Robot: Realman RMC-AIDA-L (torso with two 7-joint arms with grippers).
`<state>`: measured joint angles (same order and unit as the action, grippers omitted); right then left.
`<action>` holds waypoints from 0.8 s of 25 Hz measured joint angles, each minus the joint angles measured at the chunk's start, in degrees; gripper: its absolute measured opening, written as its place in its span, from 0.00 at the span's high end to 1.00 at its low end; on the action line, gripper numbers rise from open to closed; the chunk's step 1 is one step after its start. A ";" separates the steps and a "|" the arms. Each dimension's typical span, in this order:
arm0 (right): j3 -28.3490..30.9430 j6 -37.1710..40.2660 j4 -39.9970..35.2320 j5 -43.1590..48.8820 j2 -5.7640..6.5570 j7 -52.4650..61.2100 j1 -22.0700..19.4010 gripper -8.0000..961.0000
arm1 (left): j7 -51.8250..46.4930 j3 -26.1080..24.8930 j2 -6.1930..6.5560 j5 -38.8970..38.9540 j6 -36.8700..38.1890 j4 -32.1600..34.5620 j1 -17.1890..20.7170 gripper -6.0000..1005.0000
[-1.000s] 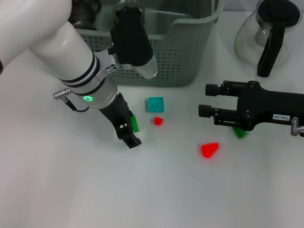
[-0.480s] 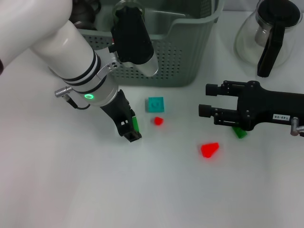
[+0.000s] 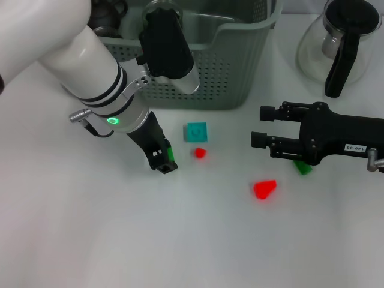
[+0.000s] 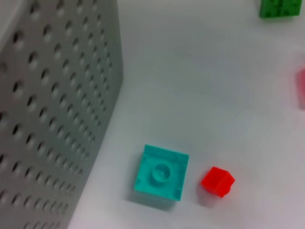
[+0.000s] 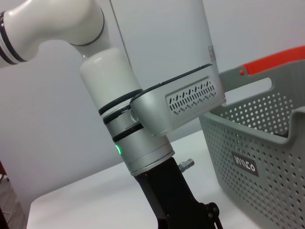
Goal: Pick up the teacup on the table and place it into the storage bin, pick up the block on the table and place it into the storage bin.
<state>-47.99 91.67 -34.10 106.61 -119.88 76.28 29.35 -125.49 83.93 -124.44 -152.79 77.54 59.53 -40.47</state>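
Note:
The grey-green storage bin (image 3: 222, 78) stands at the back; its perforated wall (image 4: 52, 105) fills one side of the left wrist view. A dark rounded vessel (image 3: 110, 15) lies in the bin's left corner; I cannot tell if it is the teacup. My left gripper (image 3: 166, 166) points down at the table right beside a green block (image 3: 171, 155). A teal block (image 3: 195, 131) and a small red block (image 3: 200, 152) lie just right of it, and the left wrist view shows the teal block (image 4: 161, 176) too. My right gripper (image 3: 261, 126) hovers open, holding nothing.
A red wedge piece (image 3: 264, 189) lies in front of the right gripper. Another green block (image 3: 303, 167) peeks out under the right arm. A glass kettle with a black handle (image 3: 342, 42) stands at the back right. The bin's black label (image 5: 244, 164) shows in the right wrist view.
My left gripper's tip has drawn back a little toward the bin, ending closer beside the green block. The blocks and the right arm have not moved.

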 joint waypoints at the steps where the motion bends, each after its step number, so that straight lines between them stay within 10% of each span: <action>1: 0.00 0.00 0.00 0.00 0.00 0.00 0.02 0.30 | -0.23 0.00 0.05 -0.05 -0.01 -0.03 -0.02 0.45; 13: 0.00 0.38 0.00 0.00 0.10 0.04 0.00 0.30 | 0.31 -4.69 0.16 0.57 4.29 2.40 0.20 0.60; 20: 0.00 0.45 0.00 -0.01 0.09 0.18 0.00 0.30 | 11.86 -28.76 2.26 9.51 22.31 3.09 -0.92 0.60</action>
<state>-47.99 92.12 -34.10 106.61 -119.79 76.46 29.35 -113.63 55.17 -122.18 -143.28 99.85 62.62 -41.40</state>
